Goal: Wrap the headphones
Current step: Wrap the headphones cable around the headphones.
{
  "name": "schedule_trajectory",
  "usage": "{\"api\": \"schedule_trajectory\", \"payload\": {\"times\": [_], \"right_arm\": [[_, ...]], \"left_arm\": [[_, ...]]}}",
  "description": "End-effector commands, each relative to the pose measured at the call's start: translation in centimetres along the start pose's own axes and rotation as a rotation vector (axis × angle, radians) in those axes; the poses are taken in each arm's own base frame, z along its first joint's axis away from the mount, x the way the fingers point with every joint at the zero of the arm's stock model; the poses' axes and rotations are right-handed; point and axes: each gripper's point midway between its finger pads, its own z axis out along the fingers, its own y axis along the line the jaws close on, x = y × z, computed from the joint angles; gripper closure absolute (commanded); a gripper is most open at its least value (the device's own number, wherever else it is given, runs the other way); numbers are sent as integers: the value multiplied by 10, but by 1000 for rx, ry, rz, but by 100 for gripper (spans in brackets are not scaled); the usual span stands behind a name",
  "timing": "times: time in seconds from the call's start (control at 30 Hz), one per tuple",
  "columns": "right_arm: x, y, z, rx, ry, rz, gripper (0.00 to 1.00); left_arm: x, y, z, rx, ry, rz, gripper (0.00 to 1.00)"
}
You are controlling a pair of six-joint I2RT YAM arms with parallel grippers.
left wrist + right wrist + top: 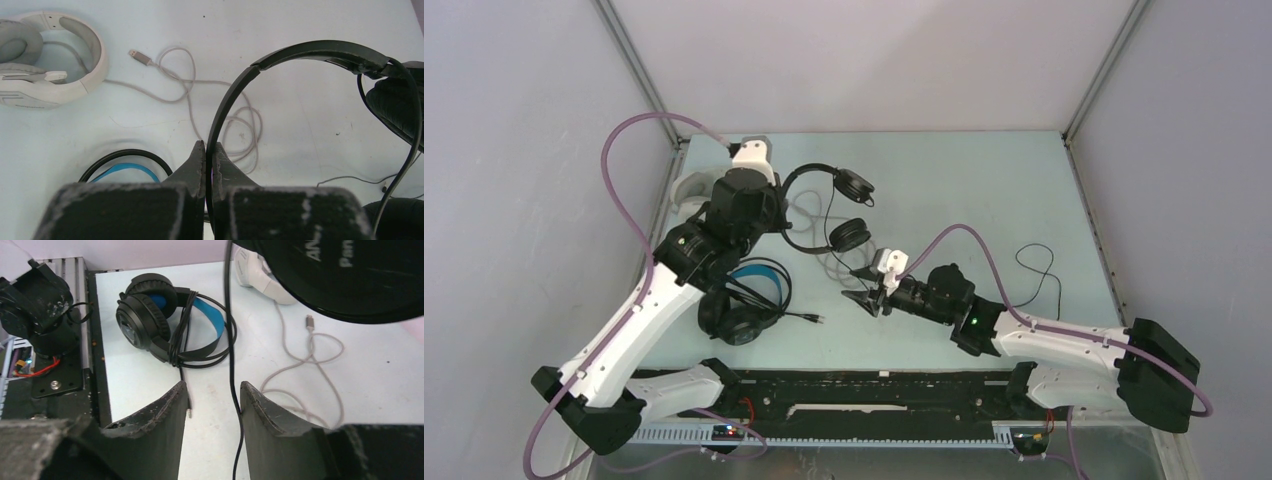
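Note:
My left gripper (210,150) is shut on the thin black headband (300,52) of the small on-ear headphones (824,205), held above the table. Their ear cup (350,275) hangs close over my right gripper (214,390), which is open. Their thin black cord (230,340) runs down between its fingers, against the right one. The black over-ear headphones with the blue headband (744,300) lie near the front left, their cord wound round them (180,335). The white headphones (75,85) lie at the back left with their grey cable (200,95) loose on the table.
A loop of thin black cord (1039,275) lies on the table to the right. The black mounting rail (874,385) runs along the near edge. Enclosure walls stand close at the left, back and right. My left arm (654,300) reaches over the blue-banded pair.

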Motion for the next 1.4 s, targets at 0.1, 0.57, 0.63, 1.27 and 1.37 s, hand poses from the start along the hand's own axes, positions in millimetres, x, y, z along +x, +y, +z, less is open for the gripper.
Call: {"api": "schedule_trajectory", "payload": {"times": [0.1,0.57,0.63,1.27,1.37], "right_arm": [[-22,-9,-4,-34,-151,-138,51],[-22,-5,-14,-77,-148,-244,47],[-23,-7,-17,-65,-144,-254,47],[30,-34,-15,-55,-64,-203,55],[34,-37,-19,-45,-70,-184,69]], "left_arm": [[-28,-12,-19,82,-71,-67,100],[-25,-14,-21,100,-59,-34,100],[-25,-16,-22,118,-56,-26,100],[-28,-40,-42,283,-36,-24,100],[-27,-38,-44,290,-29,-11,100]]}}
